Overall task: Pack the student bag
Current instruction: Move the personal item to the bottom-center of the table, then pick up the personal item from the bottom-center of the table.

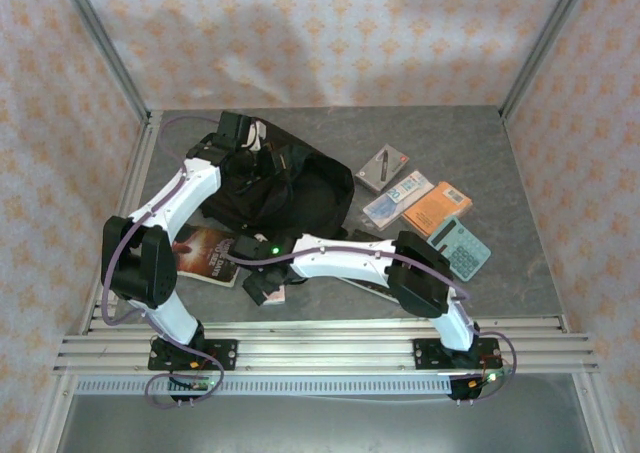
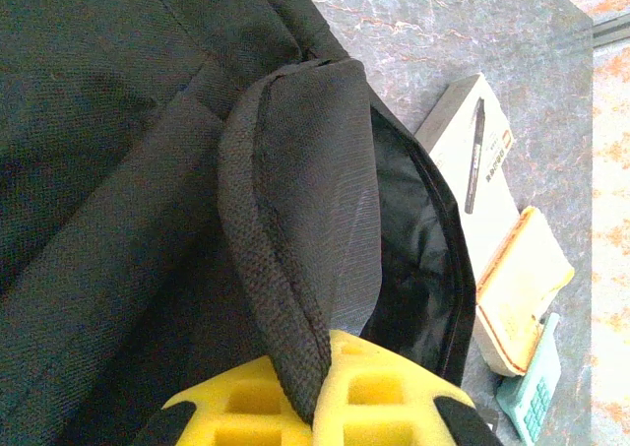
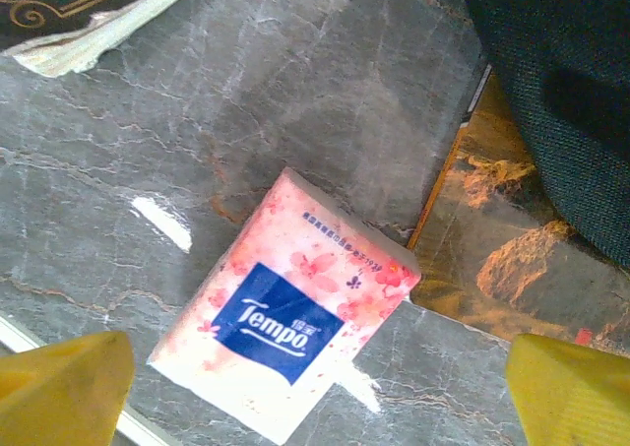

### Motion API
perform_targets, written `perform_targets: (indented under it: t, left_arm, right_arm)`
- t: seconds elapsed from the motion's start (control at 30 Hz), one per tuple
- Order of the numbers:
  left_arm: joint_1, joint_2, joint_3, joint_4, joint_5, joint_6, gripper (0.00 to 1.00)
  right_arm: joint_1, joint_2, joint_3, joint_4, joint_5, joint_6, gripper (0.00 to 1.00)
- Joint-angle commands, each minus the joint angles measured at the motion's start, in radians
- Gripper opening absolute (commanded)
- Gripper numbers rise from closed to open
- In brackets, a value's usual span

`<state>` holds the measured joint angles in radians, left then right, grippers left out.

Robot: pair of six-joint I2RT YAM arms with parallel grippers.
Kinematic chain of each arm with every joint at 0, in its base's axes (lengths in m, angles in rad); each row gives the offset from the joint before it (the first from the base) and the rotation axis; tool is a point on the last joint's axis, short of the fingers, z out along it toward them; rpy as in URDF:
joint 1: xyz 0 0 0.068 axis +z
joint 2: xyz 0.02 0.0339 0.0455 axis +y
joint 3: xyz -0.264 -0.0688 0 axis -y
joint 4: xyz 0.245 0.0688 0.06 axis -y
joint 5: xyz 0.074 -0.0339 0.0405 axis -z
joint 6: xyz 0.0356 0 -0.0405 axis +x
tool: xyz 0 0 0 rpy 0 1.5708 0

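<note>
The student bag (image 1: 290,188) lies in the upper middle of the top view, a little left of centre, on the grey table (image 1: 500,153). Its mouth gapes toward the right. The left gripper (image 2: 315,392) is at the bag's upper left end. At the bottom of the left wrist view, its yellow fingers (image 2: 384,397) are clamped tight on a fold of the bag's black rim fabric.

The right gripper (image 3: 315,392) hangs over a pink Tempo tissue pack (image 3: 290,352) in the lower middle of its wrist view. Its jaws are spread wide, one finger at each bottom corner, gripping nothing. A book with a rocky landscape cover (image 3: 492,269) lies just right of the pack, its upper right part covered by the bag.

At the right of the top view lie a pen box (image 1: 383,168), an orange notebook (image 1: 438,208) and a calculator (image 1: 460,248).
</note>
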<state>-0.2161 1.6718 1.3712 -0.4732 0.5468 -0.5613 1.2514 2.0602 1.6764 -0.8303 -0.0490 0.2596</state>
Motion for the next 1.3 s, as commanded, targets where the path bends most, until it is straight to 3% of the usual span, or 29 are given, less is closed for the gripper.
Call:
perform_targets:
  t: [0.0,0.4,0.83,1.07,1.27]
  left_arm:
    - [0.015,0.003,-0.006,0.022,0.010,-0.014,0.00]
    - [0.016,0.000,-0.009,0.026,0.014,-0.015,0.00]
    - [0.020,0.006,-0.003,0.026,0.024,-0.016,0.00]
    - [0.016,-0.017,0.032,-0.020,0.057,0.021,0.00]
    - [-0.009,-0.058,0.126,-0.118,0.043,0.117,0.00]
  right_arm:
    - [0.000,0.053,0.060,-0.050,0.016,0.012,1.00]
    - [0.000,0.181,0.110,-0.118,0.117,0.051,0.97]
    - [0.000,0.069,-0.043,-0.028,0.057,0.051,0.56]
    - [-0.008,-0.155,-0.120,0.037,0.140,0.015,0.50]
    - [-0.089,-0.391,-0.226,0.135,0.163,0.003,0.44]
